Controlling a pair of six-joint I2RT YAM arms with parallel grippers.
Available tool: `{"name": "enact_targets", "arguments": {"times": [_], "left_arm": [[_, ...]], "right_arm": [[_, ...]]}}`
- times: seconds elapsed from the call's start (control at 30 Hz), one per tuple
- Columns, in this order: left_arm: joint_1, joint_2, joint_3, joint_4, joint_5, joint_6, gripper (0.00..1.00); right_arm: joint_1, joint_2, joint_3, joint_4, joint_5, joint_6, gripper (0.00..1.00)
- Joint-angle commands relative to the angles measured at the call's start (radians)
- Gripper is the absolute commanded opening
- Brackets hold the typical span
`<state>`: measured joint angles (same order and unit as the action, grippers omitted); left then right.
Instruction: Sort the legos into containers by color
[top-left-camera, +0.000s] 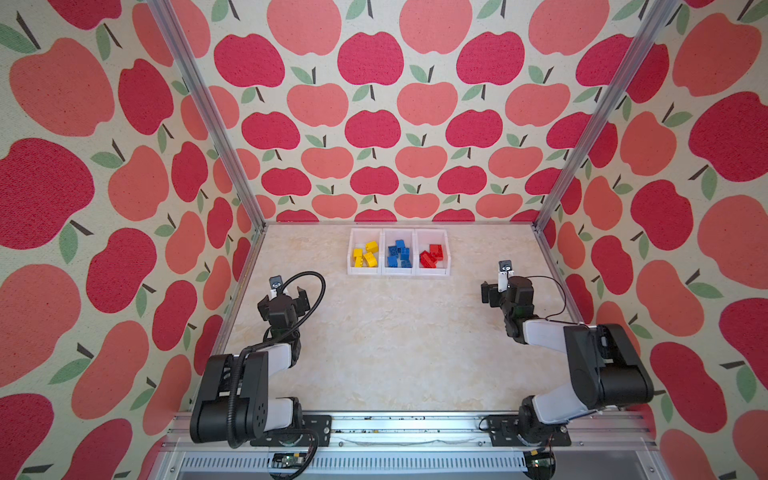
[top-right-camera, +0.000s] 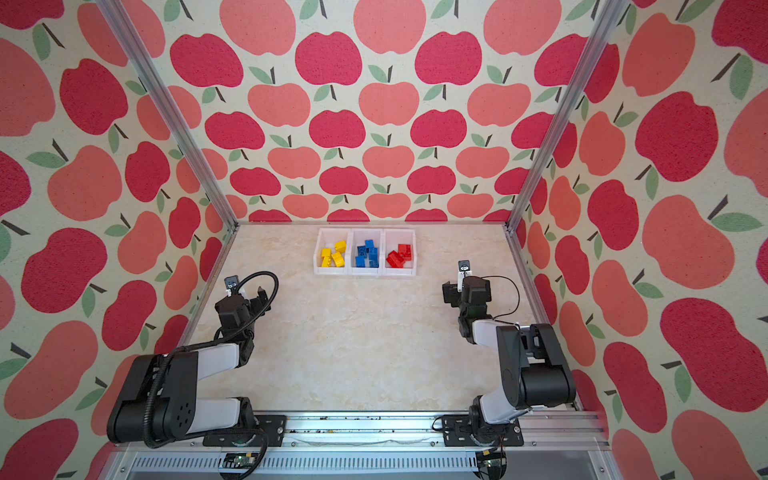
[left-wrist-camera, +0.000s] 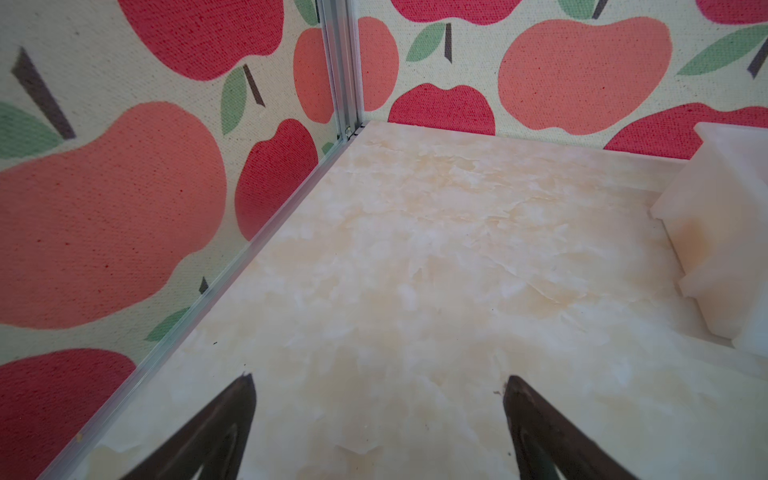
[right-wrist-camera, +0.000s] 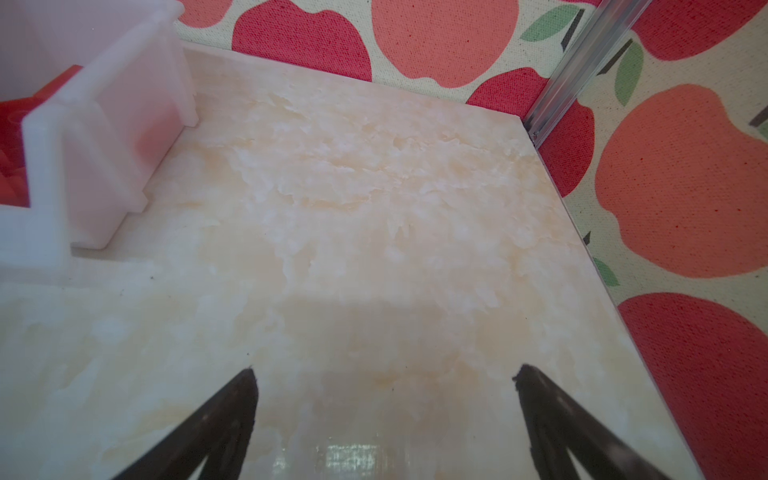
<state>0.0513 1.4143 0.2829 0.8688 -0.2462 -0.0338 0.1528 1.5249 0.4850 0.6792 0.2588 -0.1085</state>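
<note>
Near to far. Left of the cream marbled tabletop (top-left-camera: 395, 345), my left gripper (left-wrist-camera: 379, 379) hovers with jaws spread wide, grasping nothing. On the right, my right gripper (right-wrist-camera: 385, 370) is likewise released and empty. At the far centre stand the three joined white translucent plastic bins (top-left-camera: 399, 273). All the small studded plastic bricks lie inside: yellow bricks (top-left-camera: 365, 254) left, blue bricks (top-left-camera: 400, 254) middle, red bricks (top-left-camera: 432, 254) right.
</note>
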Motion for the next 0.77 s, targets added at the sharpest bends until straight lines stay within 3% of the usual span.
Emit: {"name": "enact_targets", "arguments": {"times": [0.0,0.3,0.43,0.73], "left_arm": [[0.0,0.086,-0.021,0.208,0.046,0.012,0.95],[-0.01,0.142,0.017,0.192,0.074,0.034,0.95],[-0.01,0.141,0.016,0.182,0.076,0.032,0.95],[-0.008,0.141,0.016,0.17,0.077,0.031,0.97]], "right_arm": [[-0.027,0.009,-0.044,0.13,-0.039,0.01,0.99],[-0.031,0.076,-0.168,0.429,-0.083,-0.005,0.99],[-0.018,0.079,-0.161,0.418,0.01,0.007,0.99],[-0.003,0.086,-0.18,0.473,0.058,0.004,0.99]]}}
